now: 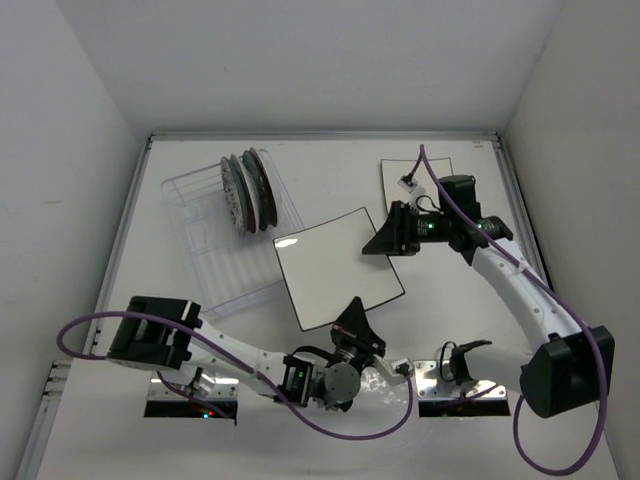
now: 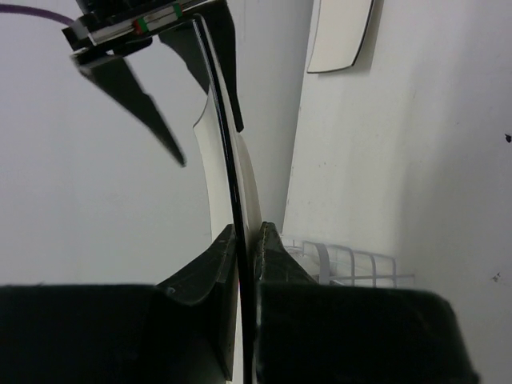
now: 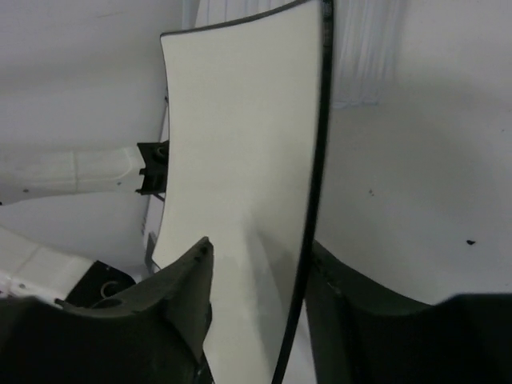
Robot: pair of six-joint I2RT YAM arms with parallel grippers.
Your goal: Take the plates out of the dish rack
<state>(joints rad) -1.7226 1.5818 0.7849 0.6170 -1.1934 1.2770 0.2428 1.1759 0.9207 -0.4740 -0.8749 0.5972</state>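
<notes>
A square cream plate (image 1: 338,267) is held above the table in the middle. My left gripper (image 1: 355,318) is shut on its near edge; in the left wrist view the plate (image 2: 228,144) runs edge-on between the pinched jaws (image 2: 246,240). My right gripper (image 1: 383,240) is open, its fingers astride the middle of the plate's right edge; the plate (image 3: 240,120) rests against one finger with a gap to the other (image 3: 260,248). Round flowered plates (image 1: 248,190) stand upright at the far end of the clear dish rack (image 1: 225,270).
A second square cream plate (image 1: 415,178) lies flat at the back right, partly under my right arm, and also shows in the left wrist view (image 2: 340,36). The rack's ribs (image 2: 352,260) show behind the left jaws. White walls enclose the table on three sides.
</notes>
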